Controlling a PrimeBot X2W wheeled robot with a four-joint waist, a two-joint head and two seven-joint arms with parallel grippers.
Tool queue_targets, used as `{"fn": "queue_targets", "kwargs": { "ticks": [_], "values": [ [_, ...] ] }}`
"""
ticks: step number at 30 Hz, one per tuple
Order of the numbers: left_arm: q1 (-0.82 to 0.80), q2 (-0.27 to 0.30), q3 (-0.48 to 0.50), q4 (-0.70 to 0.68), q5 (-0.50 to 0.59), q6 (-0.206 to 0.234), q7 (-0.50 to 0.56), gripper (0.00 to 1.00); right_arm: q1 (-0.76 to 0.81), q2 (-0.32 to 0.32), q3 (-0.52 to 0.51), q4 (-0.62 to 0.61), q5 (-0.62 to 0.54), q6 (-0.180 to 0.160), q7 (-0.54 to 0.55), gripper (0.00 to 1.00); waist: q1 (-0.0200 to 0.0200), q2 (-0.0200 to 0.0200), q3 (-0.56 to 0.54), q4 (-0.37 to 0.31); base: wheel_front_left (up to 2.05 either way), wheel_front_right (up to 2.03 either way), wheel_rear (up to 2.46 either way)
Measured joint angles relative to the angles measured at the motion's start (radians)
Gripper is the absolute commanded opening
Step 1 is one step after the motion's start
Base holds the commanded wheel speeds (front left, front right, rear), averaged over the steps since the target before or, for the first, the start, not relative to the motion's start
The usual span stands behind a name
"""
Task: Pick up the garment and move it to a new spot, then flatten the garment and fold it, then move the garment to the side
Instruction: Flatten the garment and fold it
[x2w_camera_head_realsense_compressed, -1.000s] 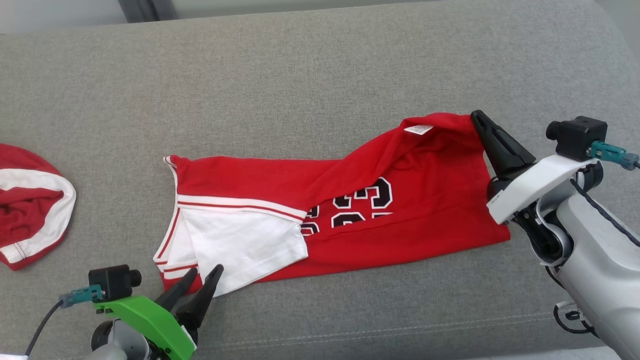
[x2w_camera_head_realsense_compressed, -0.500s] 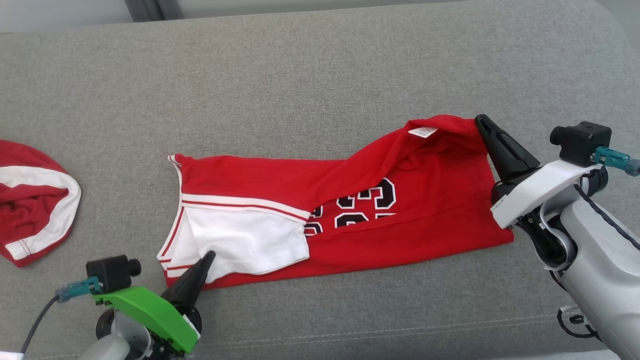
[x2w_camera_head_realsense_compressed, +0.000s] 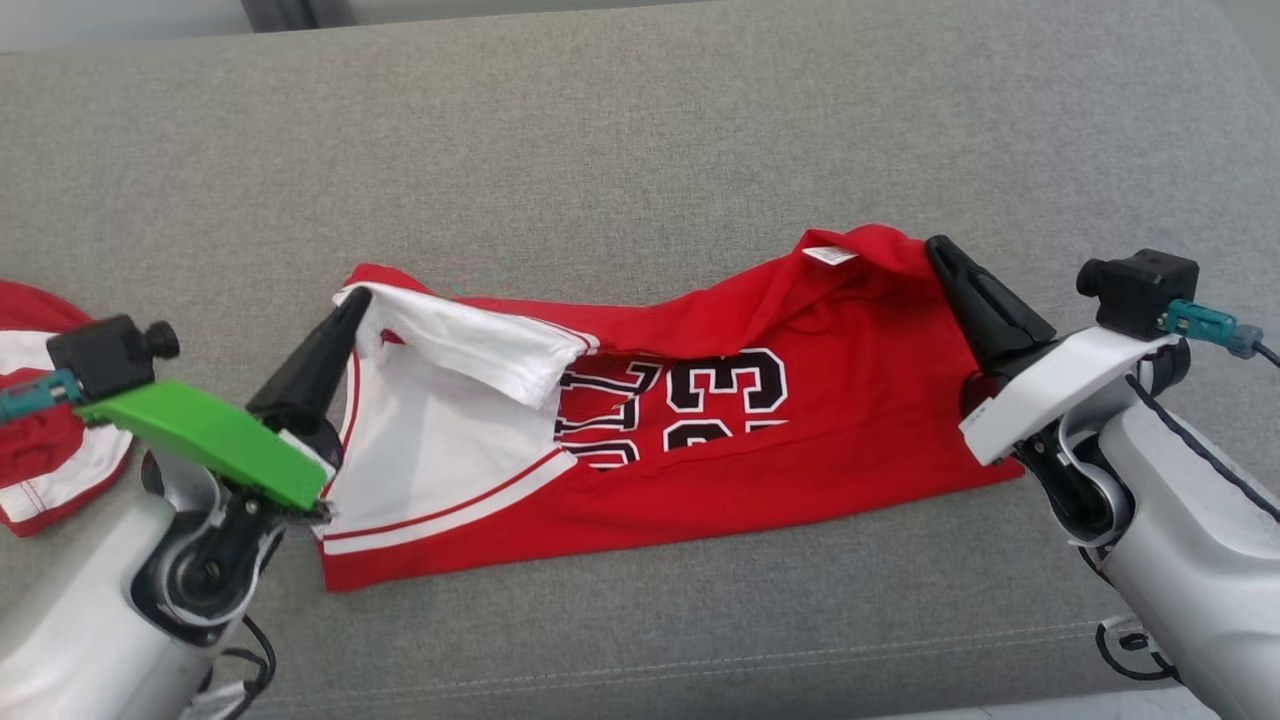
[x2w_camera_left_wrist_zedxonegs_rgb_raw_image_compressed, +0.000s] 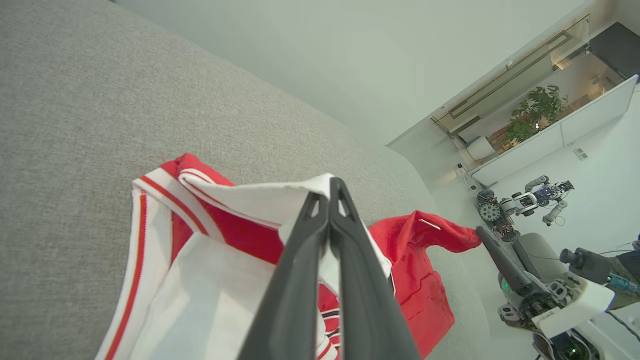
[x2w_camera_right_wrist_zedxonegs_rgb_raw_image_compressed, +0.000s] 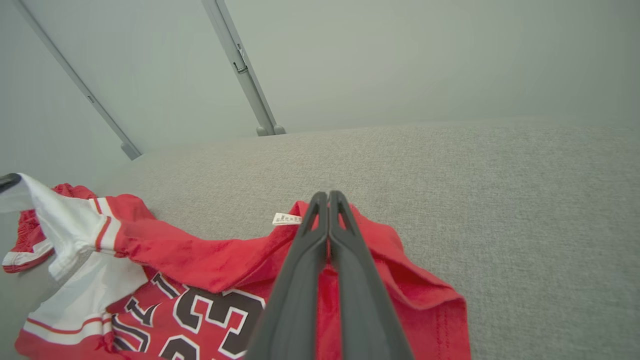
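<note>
**White corner seized and drawn back**

A second ago the left gripper (x2w_camera_head_realsense_compressed: 352, 298) was spread beside the near white corner of the jersey (x2w_camera_head_realsense_compressed: 780, 450). Now it is clamped together on that white edge, which has been lifted and carried toward the far side, so that more black lettering is exposed. The right gripper (x2w_camera_head_realsense_compressed: 940, 250) is kept pinched on the red edge beside the label (x2w_camera_head_realsense_compressed: 830, 254). The jersey is stretched between both, mid-cushion on the coarse grey sofa (x2w_camera_head_realsense_compressed: 600, 150). It is a soft, limp knit, still ridged with folds. Flattening appears to be under way. How much cloth is caught on the left is hard to judge.
</note>
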Motion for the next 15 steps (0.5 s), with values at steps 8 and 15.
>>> {"fn": "queue_targets", "kwargs": {
  "ticks": [8,15],
  "values": [
    [-0.177,0.011,0.076,0.139,-0.146,0.0,0.138,0.0,-0.12,0.013,0.014,0.042,0.012,0.0,0.0,0.0,0.0,0.0,0.056,-0.021,0.0,0.0,0.0],
    [-0.328,0.056,0.121,0.244,-0.162,0.031,0.226,0.0,-0.255,0.051,0.014,0.084,0.039,0.0,0.0,0.0,0.0,0.0,0.126,-0.043,0.0,0.0,0.0]
  ]
}}
